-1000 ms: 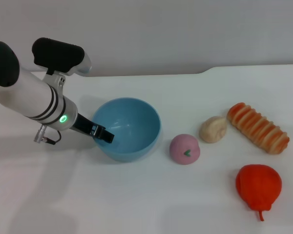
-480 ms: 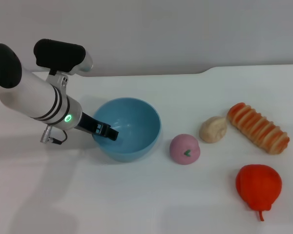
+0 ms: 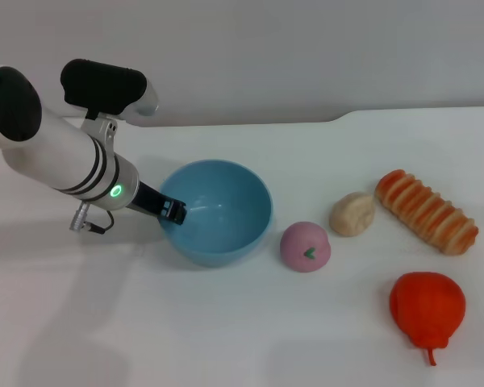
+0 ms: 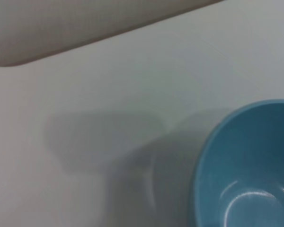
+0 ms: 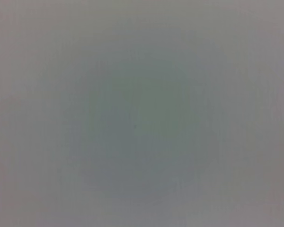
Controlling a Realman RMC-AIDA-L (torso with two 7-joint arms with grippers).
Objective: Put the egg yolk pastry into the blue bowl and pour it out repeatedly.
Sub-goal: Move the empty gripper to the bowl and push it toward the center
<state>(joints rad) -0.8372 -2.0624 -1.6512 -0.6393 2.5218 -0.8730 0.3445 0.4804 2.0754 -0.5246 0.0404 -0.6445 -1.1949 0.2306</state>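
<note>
- Your left gripper (image 3: 174, 211) is sitting at the blue bowl's (image 3: 226, 234) left rim; jaws closing on it.
- The egg yolk pastry (image 3: 352, 214) is lying on the tabletop (image 3: 226, 322), right of the pink bun (image 3: 305, 247).

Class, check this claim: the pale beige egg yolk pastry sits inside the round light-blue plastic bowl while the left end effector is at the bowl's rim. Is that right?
Not quite. The head view shows the pale beige egg yolk pastry lying on the white table, beside the striped bread, not inside the round light-blue plastic bowl, which is empty. The left end effector is indeed at its rim.
</note>
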